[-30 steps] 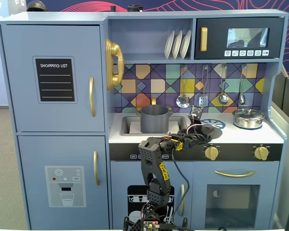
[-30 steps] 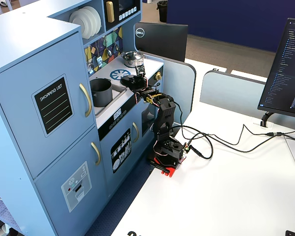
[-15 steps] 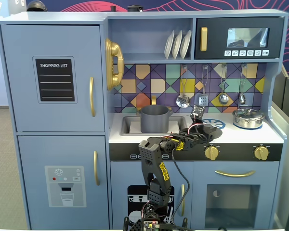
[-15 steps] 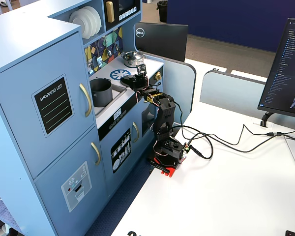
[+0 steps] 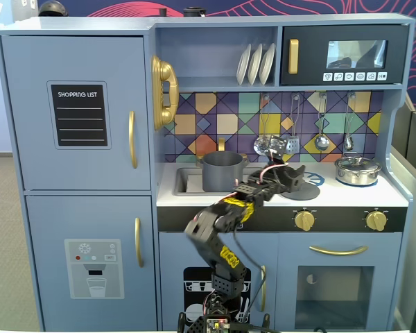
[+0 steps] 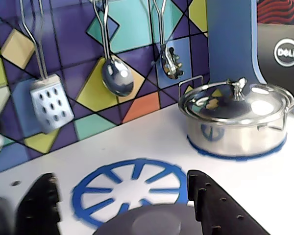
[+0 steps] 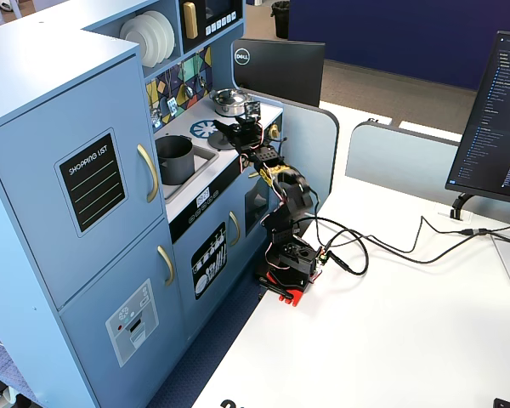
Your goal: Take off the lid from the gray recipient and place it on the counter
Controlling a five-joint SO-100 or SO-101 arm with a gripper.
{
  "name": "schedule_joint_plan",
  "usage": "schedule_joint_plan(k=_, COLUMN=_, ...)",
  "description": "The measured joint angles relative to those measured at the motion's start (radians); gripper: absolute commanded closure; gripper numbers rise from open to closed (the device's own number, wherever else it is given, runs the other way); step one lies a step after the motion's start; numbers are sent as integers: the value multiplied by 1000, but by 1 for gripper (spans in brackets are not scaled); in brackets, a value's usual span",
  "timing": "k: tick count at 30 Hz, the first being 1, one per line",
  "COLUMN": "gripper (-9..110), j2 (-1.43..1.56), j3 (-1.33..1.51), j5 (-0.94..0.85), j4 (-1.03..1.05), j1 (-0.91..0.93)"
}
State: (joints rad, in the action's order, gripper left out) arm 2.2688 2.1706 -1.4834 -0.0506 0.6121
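The dark gray lid point(image 5: 304, 192) lies flat on the white counter point(image 5: 378, 195), at the near edge of the printed blue burner point(image 6: 132, 188). In the wrist view the lid point(image 6: 152, 224) sits low between my two black fingers point(image 6: 39, 205), which stand wide apart and clear of its knob. My gripper point(image 5: 293, 174) is open, just above and behind the lid. The gray recipient point(image 5: 222, 171) stands uncovered in the sink, left of the gripper, and also shows in another fixed view point(image 7: 174, 159).
A shiny steel pot point(image 6: 235, 122) with its own lid stands on the counter to the right. Utensils point(image 6: 115, 73) hang on the tiled back wall. The sink's rim point(image 5: 184, 182) lies to the left, and gold knobs point(image 5: 304, 220) line the front.
The gripper has let go of the lid, which now rests on the counter. The wrist has risen and the elbow has swung left and lower.
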Motion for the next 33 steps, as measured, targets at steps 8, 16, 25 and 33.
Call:
schedule_joint_plan(k=8, gripper=102, j2=417, j3=26, j5=41, j4=675, j1=-279)
schedule_joint_plan(k=16, gripper=102, j2=571, j3=184, j5=28, j4=1131, j1=-572)
schedule_joint_plan(k=25, gripper=102, j2=746, j3=540, j5=2, j4=1178, j1=-692)
schedule_joint_plan(k=33, gripper=102, j2=799, j3=772, j5=15, j4=1115, j1=-666)
